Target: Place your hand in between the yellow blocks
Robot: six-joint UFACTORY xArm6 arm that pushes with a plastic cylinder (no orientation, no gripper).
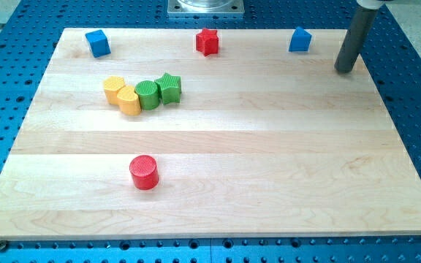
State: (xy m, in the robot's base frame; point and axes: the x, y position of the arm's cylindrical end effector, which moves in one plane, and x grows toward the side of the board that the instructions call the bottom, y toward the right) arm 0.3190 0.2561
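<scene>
One red cylinder [144, 172] sits alone nearest the view's bottom, well apart from everything, with bare wooden board [269, 183] all around it and a wide open strip down to the near edge. Further up, a tight row of four runs toward the view's left half: a yellow block [114, 89] with a six-sided outline, a yellow heart-like block [129, 100] touching it, then a green cylinder [148, 94] pressed against that, and a green star [169, 88] at the row's right end. The two yellow blocks touch, with no gap showing between them. Far to their right and a little higher, my tip [344, 70] rests at the board's right edge, near the far right corner, well apart from the row, and broad bare wood lies between. There are no jaws here, just a plain rod touching no block. Along the far edge: a blue block [300, 40] just left of my tip, a red star [207, 42] at mid-edge, and a blue cube [97, 43] far to the left.
</scene>
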